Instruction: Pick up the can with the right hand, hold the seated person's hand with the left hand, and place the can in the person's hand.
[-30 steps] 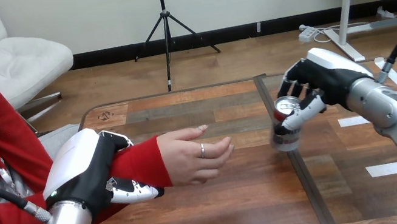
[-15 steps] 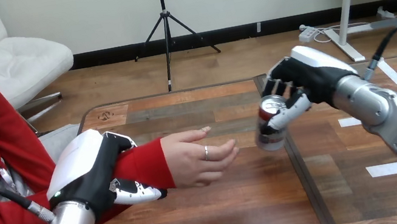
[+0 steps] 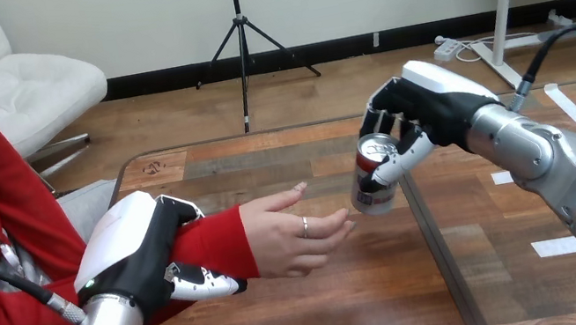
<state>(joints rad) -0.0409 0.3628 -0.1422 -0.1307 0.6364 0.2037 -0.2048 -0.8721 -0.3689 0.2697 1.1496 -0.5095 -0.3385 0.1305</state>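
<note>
A silver can [image 3: 371, 179] with a red band hangs tilted above the table, my right hand [image 3: 415, 115] shut round its upper part. It is just right of the person's hand [image 3: 292, 231], whose fingertips nearly touch its lower side. The person's hand is held out thumb-side up over the table, fingers loosely bent. My left hand [image 3: 141, 249] wraps the person's forearm at the red sleeve [image 3: 210, 248], thumb curled under it.
The wooden table [image 3: 312, 319] has a dark seam [image 3: 440, 261] running front to back right of the middle. White tape marks [image 3: 558, 245] lie on the right part of the tabletop.
My right hand has carried the can leftward and slightly up, from over the seam to beside the person's fingertips. The person's hand and my left hand have shifted slightly right.
</note>
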